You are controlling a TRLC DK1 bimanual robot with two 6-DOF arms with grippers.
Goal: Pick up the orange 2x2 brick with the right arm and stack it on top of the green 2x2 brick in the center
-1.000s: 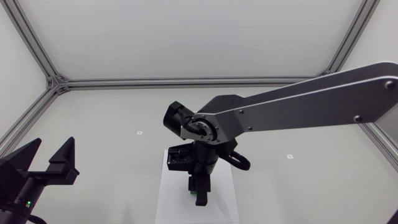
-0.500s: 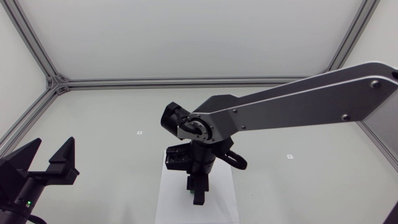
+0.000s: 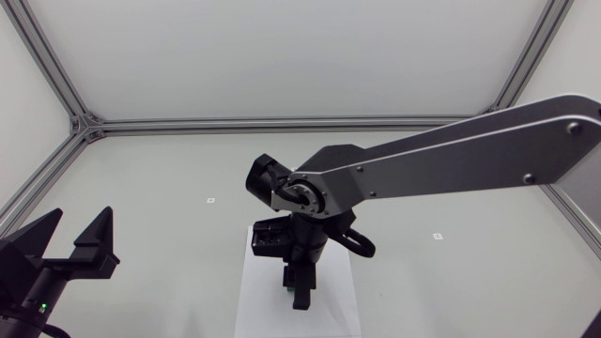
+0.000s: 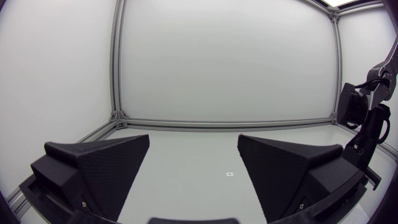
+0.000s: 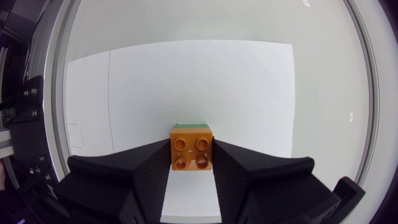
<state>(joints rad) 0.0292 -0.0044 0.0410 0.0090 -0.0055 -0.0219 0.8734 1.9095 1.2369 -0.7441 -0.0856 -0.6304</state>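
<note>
In the right wrist view the orange 2x2 brick sits studs-up between the fingers of my right gripper, which is shut on it. A thin strip of the green brick shows just beyond the orange brick's far edge, directly beneath it. In the head view my right arm reaches in over the white sheet. There the right gripper points down at the sheet and hides the orange brick and most of the green one. My left gripper stands open and empty at the table's left side.
The white sheet lies at the table's centre front, under the right gripper. Small markers dot the table. An aluminium frame borders the table at the back and sides. My right arm shows beside the left gripper.
My right arm has shifted very slightly, its gripper staying low over the white sheet. The left arm has not moved.
</note>
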